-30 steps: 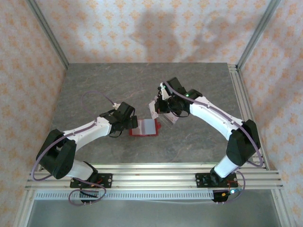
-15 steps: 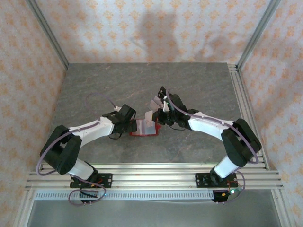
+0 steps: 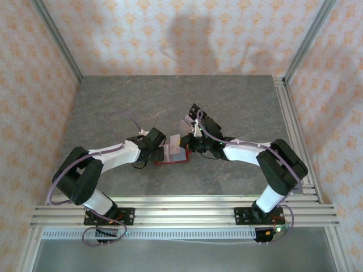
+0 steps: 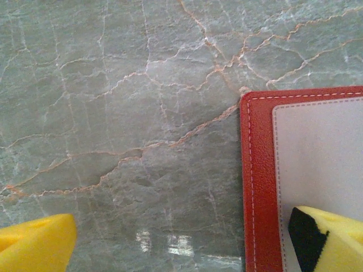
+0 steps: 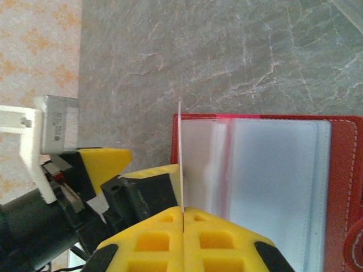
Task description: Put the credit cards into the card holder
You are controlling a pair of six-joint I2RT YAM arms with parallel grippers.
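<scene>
- Centrally on the grey, marble-veined tabletop (image 3: 113, 107) lies the card holder (image 3: 173, 160), opened flat with its red cover down and its pale inside facing up. Both arms meet over it.
- In the left wrist view, the card holder (image 4: 258, 181) shows a red grained border with white stitching around a pale panel. It bears no readable print.
- The left pincer (image 3: 161, 148) stands wide. In its own view the left pincer (image 4: 178, 226) has one yellow finger over bare stone and the other resting on the holder's pale panel near the edge.
- The right pincer (image 5: 183, 212) is clamped on one credit card (image 5: 181, 153), which is seen edge-on as a thin upright line. The card's far end stands at the holder's edge, just beside a clear inner pocket.
- From the right wrist, the card holder (image 5: 346, 164) lies open with a red tab (image 5: 353, 249) curling at one corner.
- That view also catches a grey block (image 5: 57, 119) on the left arm's wrist. Its small marks are too blurred to read.
- From above, the right pincer (image 3: 190, 146) sits at the holder's right edge.
</scene>
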